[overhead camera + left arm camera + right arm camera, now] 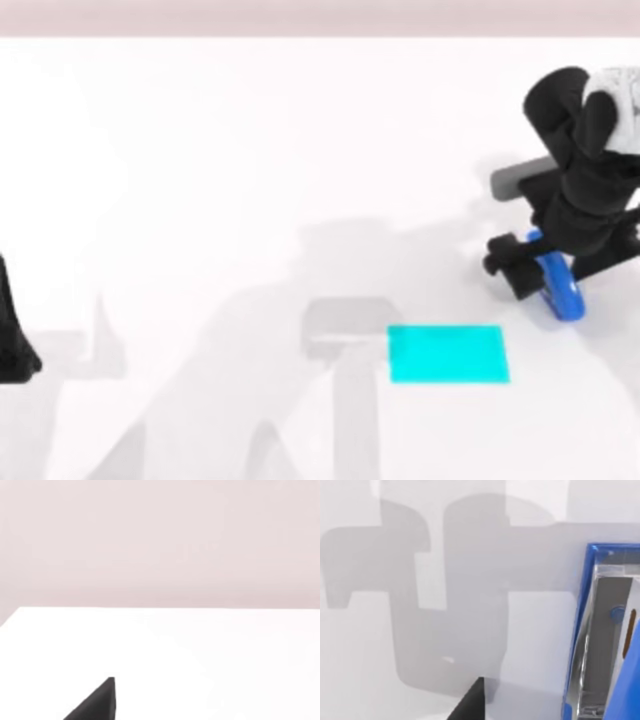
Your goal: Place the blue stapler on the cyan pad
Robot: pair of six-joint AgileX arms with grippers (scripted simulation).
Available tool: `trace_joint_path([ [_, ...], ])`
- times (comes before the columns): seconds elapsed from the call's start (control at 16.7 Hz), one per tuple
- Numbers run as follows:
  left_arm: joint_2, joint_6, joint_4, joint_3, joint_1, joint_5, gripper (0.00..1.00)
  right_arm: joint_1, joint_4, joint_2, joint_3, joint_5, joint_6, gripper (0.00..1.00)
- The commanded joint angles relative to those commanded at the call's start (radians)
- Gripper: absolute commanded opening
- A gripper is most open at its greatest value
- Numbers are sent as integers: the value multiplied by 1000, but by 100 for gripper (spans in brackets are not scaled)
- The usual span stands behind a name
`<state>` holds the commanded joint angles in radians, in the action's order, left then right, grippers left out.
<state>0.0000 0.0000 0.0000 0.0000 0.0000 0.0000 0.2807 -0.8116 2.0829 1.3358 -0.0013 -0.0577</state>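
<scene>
A plain white tabletop (pixel 250 180) runs back to a pale pinkish wall (pixel 160 540), crossed by grey shadows of the arms. On the table's right side the right gripper (pixel 545 268) sits low over the small bright blue stapler with a grey metal strip (pixel 560 285), fingers either side of it, though whether they pinch it I cannot tell. The flat bright cyan rectangular pad (pixel 448 354) lies bare, near the stapler toward the table's middle and front with nothing between them, while the left gripper (pixel 15 345) is parked at the left edge.

Blue stapler (pixel 560 285) half hidden under right tool (pixel 545 270)
</scene>
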Motion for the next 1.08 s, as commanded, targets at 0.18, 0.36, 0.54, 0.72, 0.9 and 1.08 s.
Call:
trace_joint_path([
  [0.18,0,0,0,0,0,0,100,0,0,0,0,0,0,17],
  [0.36,0,0,0,0,0,0,100,0,0,0,0,0,0,0],
  [0.54,0,0,0,0,0,0,100,0,0,0,0,0,0,0],
  [0.72,0,0,0,0,0,0,100,0,0,0,0,0,0,0],
  [0.9,0,0,0,0,0,0,100,-2,-8,-16,8,2,0,0],
  [1.08,0,0,0,0,0,0,100,0,-80,-38,63,1,-1,0],
])
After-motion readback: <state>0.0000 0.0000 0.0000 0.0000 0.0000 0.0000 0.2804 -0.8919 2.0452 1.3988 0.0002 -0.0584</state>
